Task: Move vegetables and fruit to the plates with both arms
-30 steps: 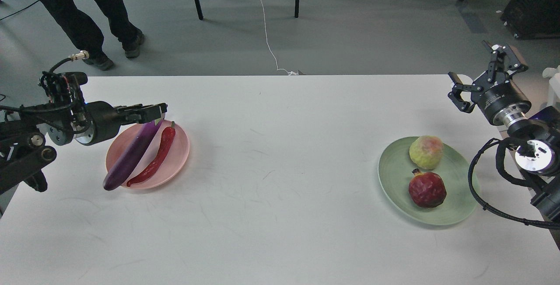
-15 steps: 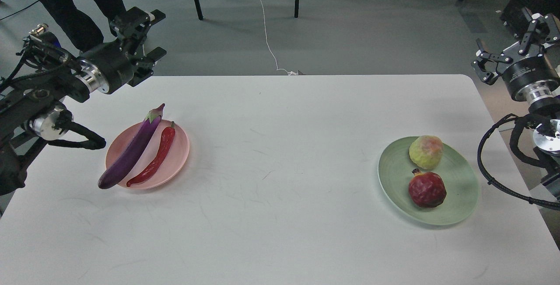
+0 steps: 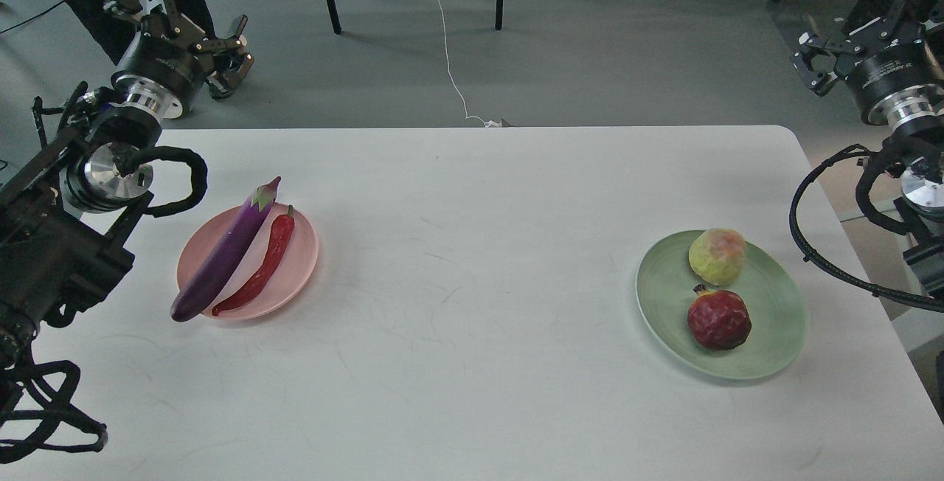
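While both arms are raised beyond the far edge of the table [image 3: 472, 407], nothing is held in either pincer. Seen from the head view, the left gripper [image 3: 181, 20] is lifted past the far left corner with its fingers spread apart and empty, well apart from the pink plate [image 3: 299, 260] lying near the left edge. Across that plate the eggplant [image 3: 225, 251] is laid diagonally, its cap pointing toward the far edge and its blunt end overhanging the rim toward the near left corner; the red chili pepper [image 3: 264, 263] is laid just beside it on its right. The right gripper [image 3: 859, 27] is held past the far right corner, likewise spread and empty, well apart from the green plate [image 3: 774, 333] near the right edge. On that plate the yellow-green fruit [image 3: 717, 256] is set toward the far side, and the pomegranate [image 3: 719, 319] is set just nearer.
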